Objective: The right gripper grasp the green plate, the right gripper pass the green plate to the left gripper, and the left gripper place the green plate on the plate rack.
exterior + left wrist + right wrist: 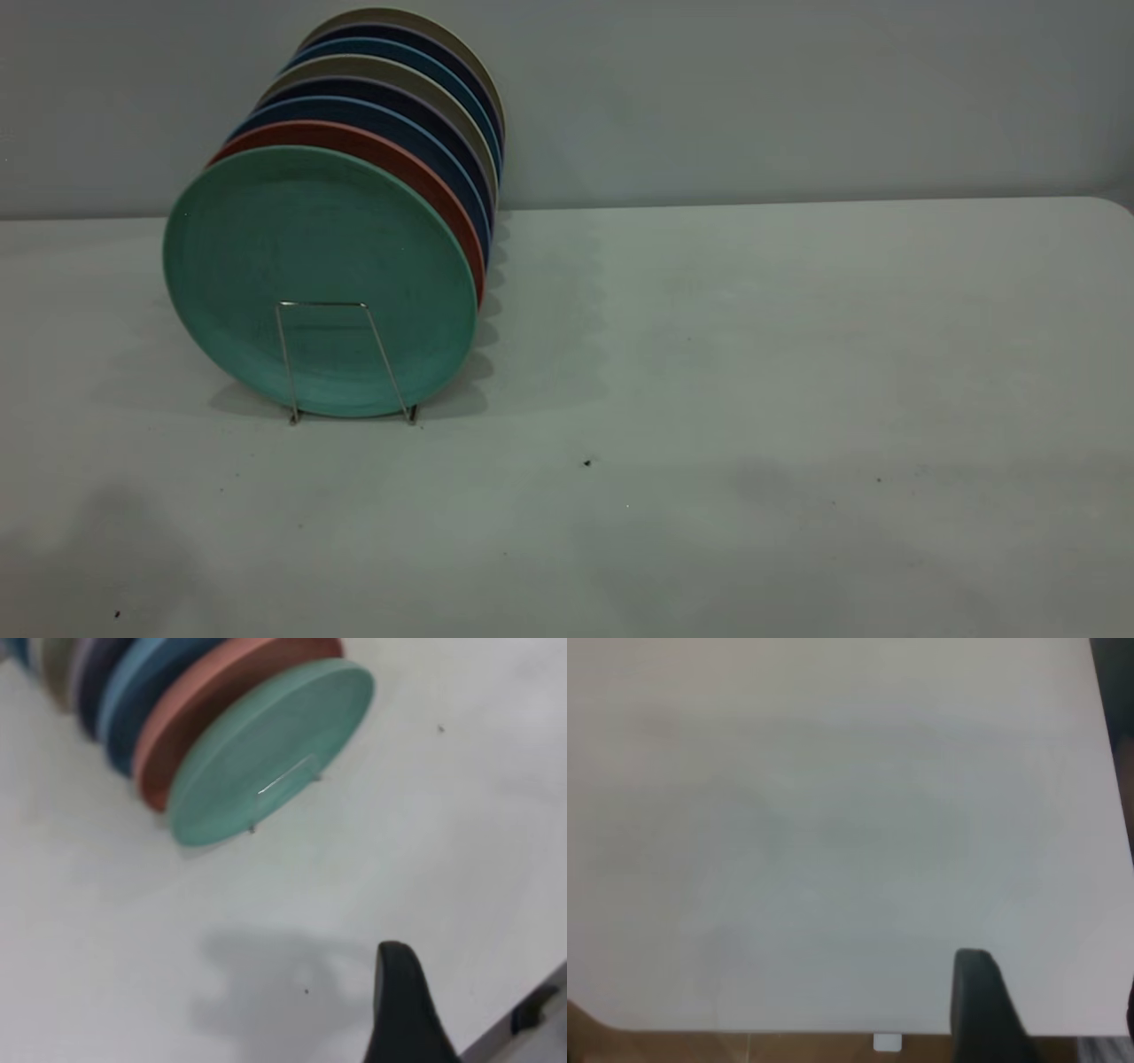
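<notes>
The green plate [319, 266] stands upright in the front slot of the plate rack [321, 303], leaning behind the front wire loop. It also shows in the left wrist view [266, 753], with a rack wire [283, 781] across its face. Neither gripper shows in the exterior view. My left gripper [483, 992] hangs over bare table well away from the plate; one black finger [399, 1010] shows, with nothing against it. My right gripper [1052, 988] is over bare table near the table's edge, with one finger [982, 1010] and a sliver of the other showing, empty.
Behind the green plate the rack holds a salmon plate [381, 151], dark blue plates [399, 124] and several more. The grey table [753, 354] spreads to the right and front. The table's edge and the brown floor [744, 1047] show in the right wrist view.
</notes>
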Controlling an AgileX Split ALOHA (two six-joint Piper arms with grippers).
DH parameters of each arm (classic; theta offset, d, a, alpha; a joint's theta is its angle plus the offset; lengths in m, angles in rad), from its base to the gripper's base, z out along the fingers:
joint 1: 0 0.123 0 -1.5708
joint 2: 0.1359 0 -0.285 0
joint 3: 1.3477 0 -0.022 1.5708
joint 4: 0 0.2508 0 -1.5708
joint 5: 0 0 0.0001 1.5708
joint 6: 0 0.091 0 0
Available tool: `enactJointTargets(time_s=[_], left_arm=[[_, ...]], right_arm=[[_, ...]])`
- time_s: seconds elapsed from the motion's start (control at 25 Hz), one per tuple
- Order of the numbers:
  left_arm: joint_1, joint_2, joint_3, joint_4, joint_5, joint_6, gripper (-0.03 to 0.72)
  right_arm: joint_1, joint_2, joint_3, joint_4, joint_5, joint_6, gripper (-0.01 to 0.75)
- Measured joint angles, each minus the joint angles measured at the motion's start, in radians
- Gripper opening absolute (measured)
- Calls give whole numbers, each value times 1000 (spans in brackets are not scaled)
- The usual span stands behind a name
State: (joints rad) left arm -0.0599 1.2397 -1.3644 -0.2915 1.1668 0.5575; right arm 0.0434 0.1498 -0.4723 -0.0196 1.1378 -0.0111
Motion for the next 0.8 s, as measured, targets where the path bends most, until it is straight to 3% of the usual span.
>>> enactJointTargets(time_s=[0.16, 0.36, 0.6, 0.8], left_arm=[[0, -154, 118, 62, 0, -160, 474], [0, -388, 400, 111, 0, -316, 474], [0, -642, 705, 197, -22, -393, 474], [0, -800, 851, 218, -48, -438, 474]], right_arm=[[48, -35, 0, -3, -2, 11, 405], [88, -75, 0, -10, -2, 11, 405], [117, -92, 0, -12, -1, 11, 405], [117, -93, 0, 11, -1, 11, 405]])
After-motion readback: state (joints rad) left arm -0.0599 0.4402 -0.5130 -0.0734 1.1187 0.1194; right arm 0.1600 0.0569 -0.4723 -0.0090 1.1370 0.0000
